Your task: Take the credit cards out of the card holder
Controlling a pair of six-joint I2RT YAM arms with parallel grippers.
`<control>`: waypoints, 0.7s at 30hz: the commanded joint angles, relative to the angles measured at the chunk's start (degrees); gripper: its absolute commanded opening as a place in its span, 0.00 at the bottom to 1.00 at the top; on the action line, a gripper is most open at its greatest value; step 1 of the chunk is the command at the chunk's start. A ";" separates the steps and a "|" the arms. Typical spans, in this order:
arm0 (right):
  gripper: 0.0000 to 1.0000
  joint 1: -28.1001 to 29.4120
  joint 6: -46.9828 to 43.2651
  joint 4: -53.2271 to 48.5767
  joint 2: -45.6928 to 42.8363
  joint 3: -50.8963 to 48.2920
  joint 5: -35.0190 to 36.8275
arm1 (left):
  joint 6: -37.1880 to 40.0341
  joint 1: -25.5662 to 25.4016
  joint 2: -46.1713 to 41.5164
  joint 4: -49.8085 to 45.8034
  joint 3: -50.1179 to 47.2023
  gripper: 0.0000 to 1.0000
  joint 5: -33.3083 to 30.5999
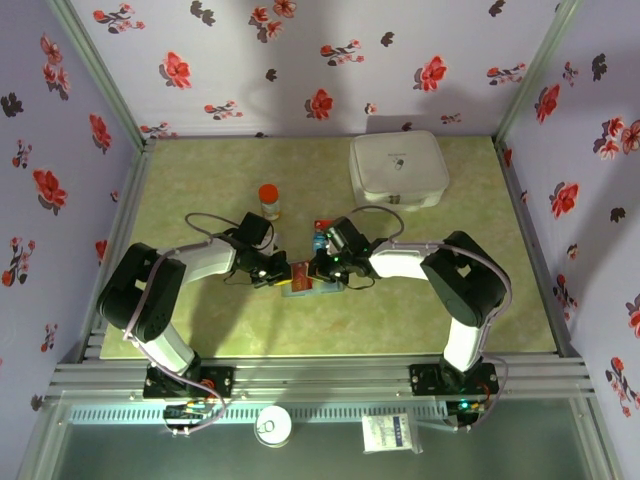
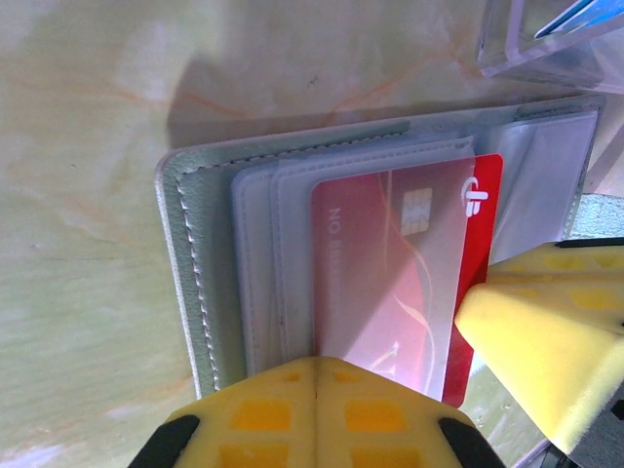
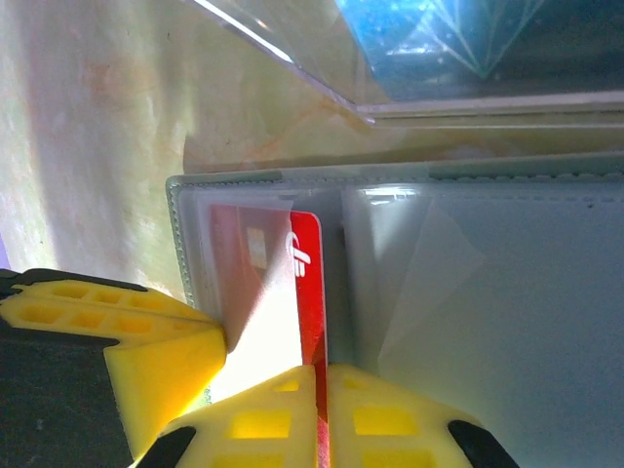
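Fingertips of right gripper [image 3: 322,414] pinch red card [image 3: 308,292] half inside card holder [image 3: 487,341] | left gripper [image 2: 317,409] closed | overhead we see white box [image 1: 398,168]

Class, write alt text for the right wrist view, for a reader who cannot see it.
The right gripper, shut, pinches the edge of a red card sticking partly out of a grey-blue card holder lying open on a greenish table.

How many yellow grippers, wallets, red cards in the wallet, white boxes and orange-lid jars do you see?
Grippers: 2, left gripper and right gripper
Card holder: 1
Red card in it: 1
White box: 1
Orange-lid jar: 1
Total: 6
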 commanded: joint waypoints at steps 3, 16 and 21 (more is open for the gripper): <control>0.09 -1.15 0.18 0.26 -2.00 -2.29 0.26 | 1.45 0.20 0.88 -3.21 0.22 0.00 -1.49; 0.08 -2.00 -5.70 -12.33 -7.89 -0.65 6.03 | 2.80 0.90 0.91 -4.78 1.70 0.00 -2.32; 0.07 -2.00 -6.61 -14.59 -9.25 0.73 6.67 | 2.83 0.99 1.05 -5.00 3.13 0.00 -1.86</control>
